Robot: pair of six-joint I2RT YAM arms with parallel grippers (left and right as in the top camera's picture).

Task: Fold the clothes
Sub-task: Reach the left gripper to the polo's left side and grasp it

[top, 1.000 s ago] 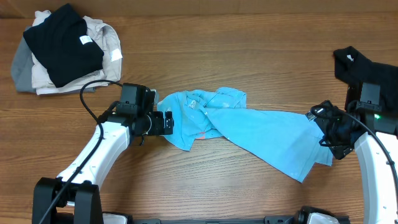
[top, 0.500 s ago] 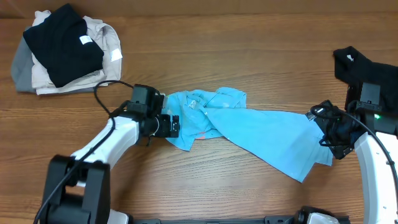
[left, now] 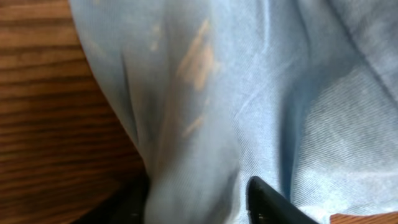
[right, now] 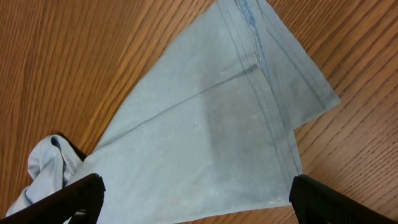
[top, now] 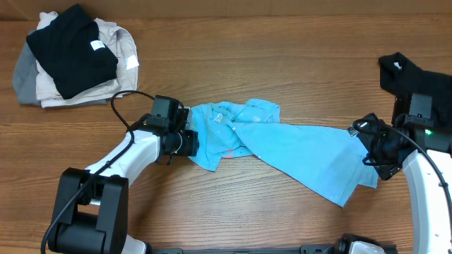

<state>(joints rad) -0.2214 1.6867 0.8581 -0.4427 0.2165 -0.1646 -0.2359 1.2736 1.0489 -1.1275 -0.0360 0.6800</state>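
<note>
The light blue T-shirt (top: pixel 282 152) lies crumpled and stretched across the middle of the table, white lettering near its left end. My left gripper (top: pixel 192 141) is at that left edge, and the left wrist view shows a bunched fold of the blue cloth (left: pixel 249 74) filling the gap between its closing fingers (left: pixel 267 199). My right gripper (top: pixel 364 144) hovers open over the shirt's right end, its fingertips (right: pixel 81 193) wide apart on either side of the flat hem (right: pixel 205 124). A black shirt (top: pixel 406 74) lies at the far right, behind the right arm.
A pile of clothes (top: pixel 42 88) sits at the back left, with a black garment (top: pixel 74 49) on top of beige and grey ones. Bare wooden tabletop (top: pixel 247 56) surrounds the shirt.
My left gripper slid right onto the shirt's left edge and its jaws narrowed around a fold of cloth. The right arm has not moved.
</note>
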